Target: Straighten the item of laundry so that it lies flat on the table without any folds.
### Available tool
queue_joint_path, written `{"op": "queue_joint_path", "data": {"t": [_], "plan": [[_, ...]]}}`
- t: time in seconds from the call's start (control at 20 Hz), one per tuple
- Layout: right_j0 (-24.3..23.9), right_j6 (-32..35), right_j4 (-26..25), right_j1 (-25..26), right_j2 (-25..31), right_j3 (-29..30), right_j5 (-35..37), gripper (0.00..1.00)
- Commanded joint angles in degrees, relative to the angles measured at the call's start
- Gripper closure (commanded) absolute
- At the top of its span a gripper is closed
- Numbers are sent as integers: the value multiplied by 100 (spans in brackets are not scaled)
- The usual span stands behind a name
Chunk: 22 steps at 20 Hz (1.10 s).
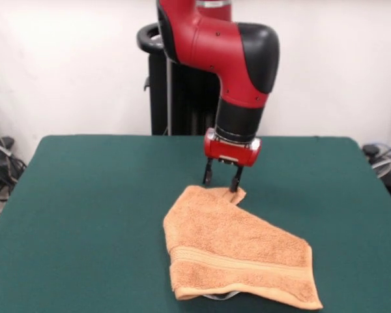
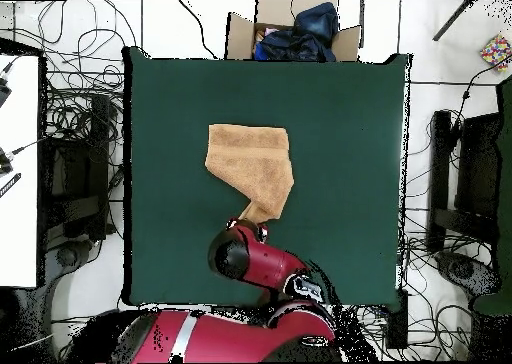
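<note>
The orange-tan item of laundry (image 1: 238, 257) (image 2: 250, 160) lies folded on the green table (image 1: 85, 215) (image 2: 345, 150). It is wide at its banded end and narrows to a corner on the robot's side. A bit of white label peeks from under the wide end. My gripper (image 1: 221, 180) hangs straight down over that narrow corner, open, with its fingertips (image 1: 236, 182) just above or touching the cloth. Nothing is held between them. In the overhead view the arm (image 2: 250, 260) covers the gripper, and only the towel's tip shows beside it.
A cardboard box (image 2: 240, 30) with dark clothes stands just past the table's far edge in the overhead view. Cables and dark stands surround the table on both sides. Green tabletop shows on all sides of the towel.
</note>
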Motion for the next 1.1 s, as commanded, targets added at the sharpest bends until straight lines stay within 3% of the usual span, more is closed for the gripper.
{"op": "queue_joint_path", "data": {"t": [0.05, 0.25, 0.55, 0.75, 0.85, 1.1], "plan": [[283, 1697, 623, -214, 661, 110, 387, 0], [419, 1679, 840, -448, 620, 126, 749, 0], [37, 1767, 784, -571, 1207, 273, 361, 0], [35, 1713, 814, -518, 1247, 227, 234, 0], [208, 1643, 866, -428, 1027, 158, 160, 0], [1146, 1133, 1216, -162, -168, -313, 599, 0]]}}
